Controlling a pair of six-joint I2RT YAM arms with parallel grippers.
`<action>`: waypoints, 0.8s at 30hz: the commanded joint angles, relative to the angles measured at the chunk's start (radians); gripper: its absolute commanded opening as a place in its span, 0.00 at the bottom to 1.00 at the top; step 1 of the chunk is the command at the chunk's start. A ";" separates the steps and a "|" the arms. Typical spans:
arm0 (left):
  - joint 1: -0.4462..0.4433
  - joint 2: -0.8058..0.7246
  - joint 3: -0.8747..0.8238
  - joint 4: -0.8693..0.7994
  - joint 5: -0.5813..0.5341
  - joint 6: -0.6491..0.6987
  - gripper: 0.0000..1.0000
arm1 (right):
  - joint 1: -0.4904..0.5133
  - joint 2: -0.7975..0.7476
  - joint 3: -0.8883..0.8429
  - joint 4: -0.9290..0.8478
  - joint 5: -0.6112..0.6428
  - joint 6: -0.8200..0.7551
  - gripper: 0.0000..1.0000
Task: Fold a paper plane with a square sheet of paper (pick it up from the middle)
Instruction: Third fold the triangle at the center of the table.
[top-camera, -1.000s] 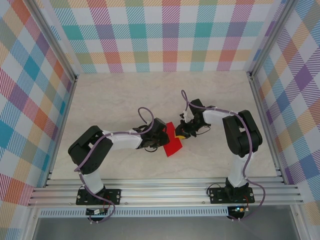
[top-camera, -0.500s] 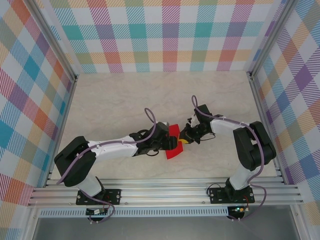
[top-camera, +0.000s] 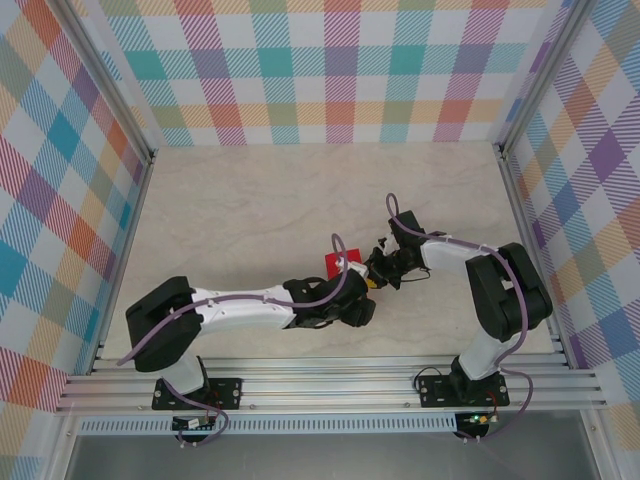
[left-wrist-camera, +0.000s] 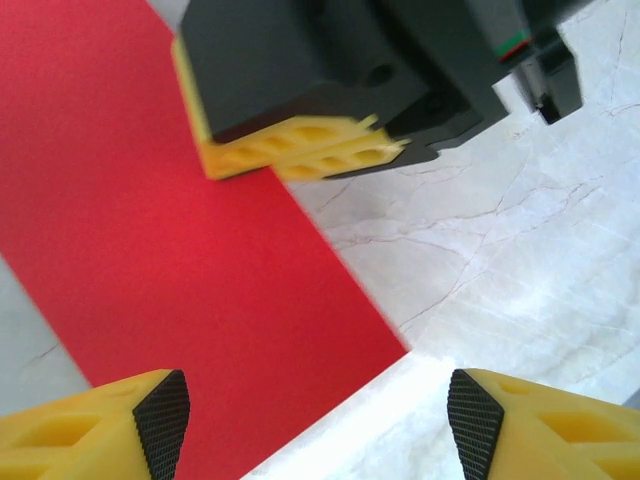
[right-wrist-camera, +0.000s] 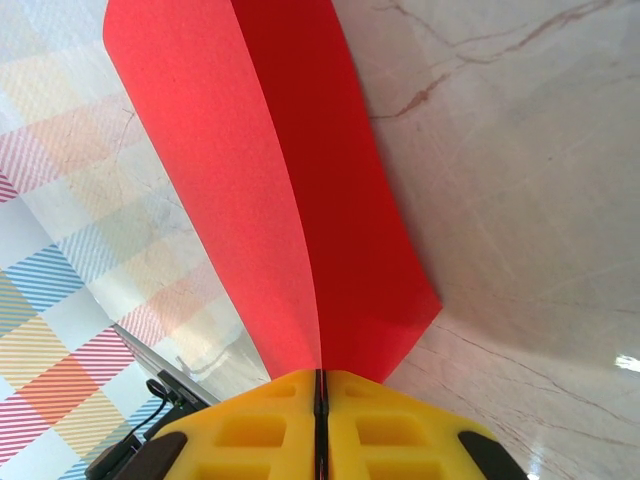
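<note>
Pinching one end of the red folded paper plane (right-wrist-camera: 300, 200), the right gripper (right-wrist-camera: 320, 376) has its two yellow jaws pressed flat together on the sheet. The centre crease runs up from the seam between them. From this grip the paper rises in two panels, one lighter and one darker, above the pale marbled table (right-wrist-camera: 520, 150).

The left gripper (left-wrist-camera: 318, 425) has its jaws spread wide and grips nothing. Its black-padded yellow fingertips (left-wrist-camera: 160, 420) stand at either side, with the red paper just beyond them.

In the top view the paper plane (top-camera: 336, 263) sits mid-table, where both arms meet. Checked walls (top-camera: 320, 70) in many colours enclose the table.
</note>
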 joint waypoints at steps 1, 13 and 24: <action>-0.043 0.065 0.080 -0.112 -0.121 0.059 0.72 | -0.006 0.019 0.016 0.004 -0.008 0.001 0.10; -0.091 0.156 0.185 -0.223 -0.287 0.056 0.59 | -0.005 0.035 0.024 -0.004 -0.009 -0.014 0.10; -0.091 0.135 0.165 -0.215 -0.300 0.064 0.19 | -0.006 0.034 0.030 -0.029 -0.002 -0.040 0.11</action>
